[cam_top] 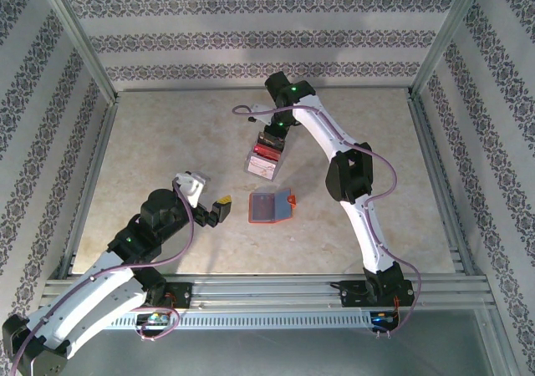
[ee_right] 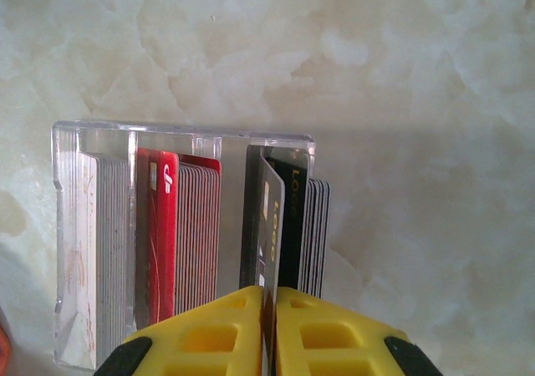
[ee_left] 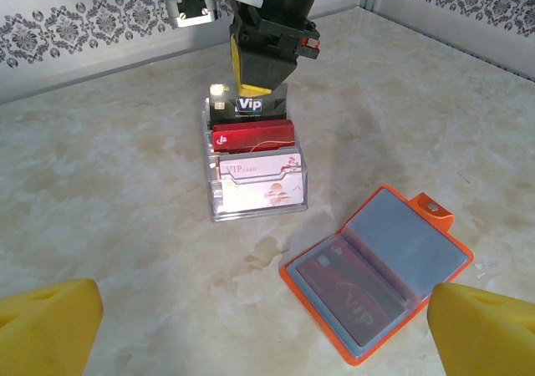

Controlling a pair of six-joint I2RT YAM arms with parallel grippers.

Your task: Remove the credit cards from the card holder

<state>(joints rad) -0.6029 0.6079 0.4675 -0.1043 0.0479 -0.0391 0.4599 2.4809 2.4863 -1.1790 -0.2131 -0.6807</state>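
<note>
Right fingers [ee_right: 209, 334] tight on black card [ee_left: 261, 102]

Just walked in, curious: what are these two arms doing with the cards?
The right gripper pinches a black card at the back slot of a clear box. The orange card holder lies open on the table, one dark red card in its pocket. The left gripper hovers open near it.

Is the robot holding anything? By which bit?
The right gripper pinches the black card by its top edge between its fingers. The left gripper holds nothing.
</note>
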